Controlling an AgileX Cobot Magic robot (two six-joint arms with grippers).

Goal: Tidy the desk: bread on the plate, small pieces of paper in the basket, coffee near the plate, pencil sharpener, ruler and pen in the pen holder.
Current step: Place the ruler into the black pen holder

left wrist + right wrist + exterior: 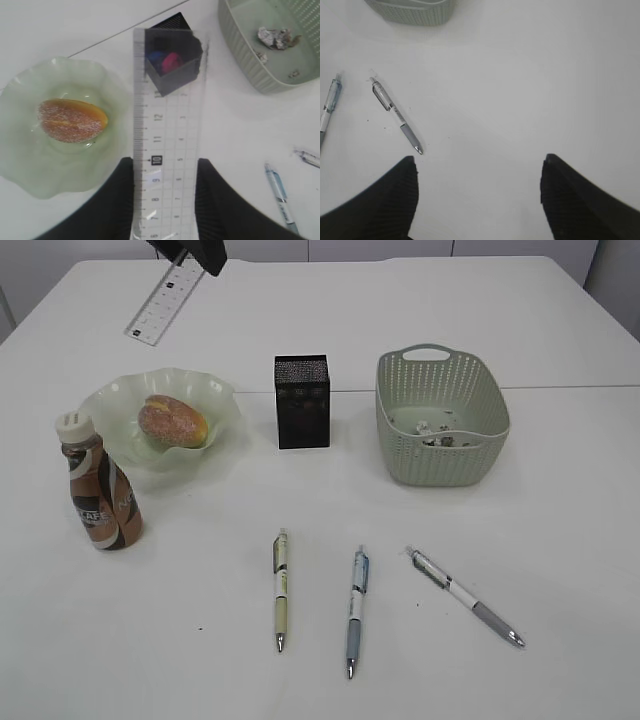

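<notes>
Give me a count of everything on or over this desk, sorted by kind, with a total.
Pens: 3
Ruler: 1
Bread: 1
Plate: 1
Coffee bottle: 1
Pen holder: 1
Basket: 1
Total: 9, not counting the paper scraps in the basket or the blue and pink items in the pen holder.

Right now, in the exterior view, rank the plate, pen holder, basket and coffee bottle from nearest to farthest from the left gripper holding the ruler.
1. Plate, just below the left gripper and its ruler.
2. Pen holder, centre; close to the plate's distance.
3. Coffee bottle, front left.
4. Basket, right.
</notes>
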